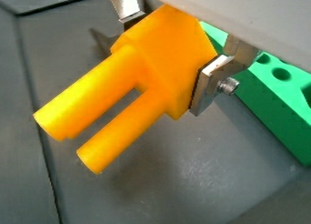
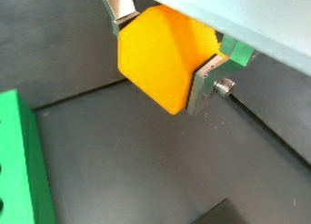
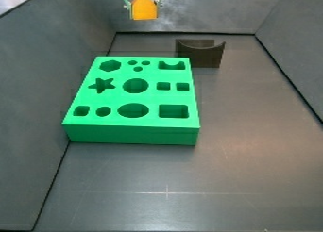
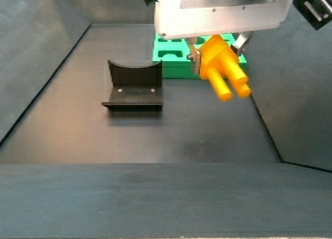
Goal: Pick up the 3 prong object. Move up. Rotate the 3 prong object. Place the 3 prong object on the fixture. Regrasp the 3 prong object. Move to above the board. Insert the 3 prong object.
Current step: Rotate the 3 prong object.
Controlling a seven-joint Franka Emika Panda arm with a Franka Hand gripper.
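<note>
Dark grey floor all around, and up in the air the gripper (image 1: 170, 47) has its silver plate fingers (image 1: 216, 80) clamped on the blocky body of the one small orange-yellow plastic 2 prong object (image 1: 136, 84). Its prongs stick out sideways and downward from the fingers. One dark notched fixture (image 4: 132, 85) sits below, beside one big green cut-out board (image 3: 132, 97).
</note>
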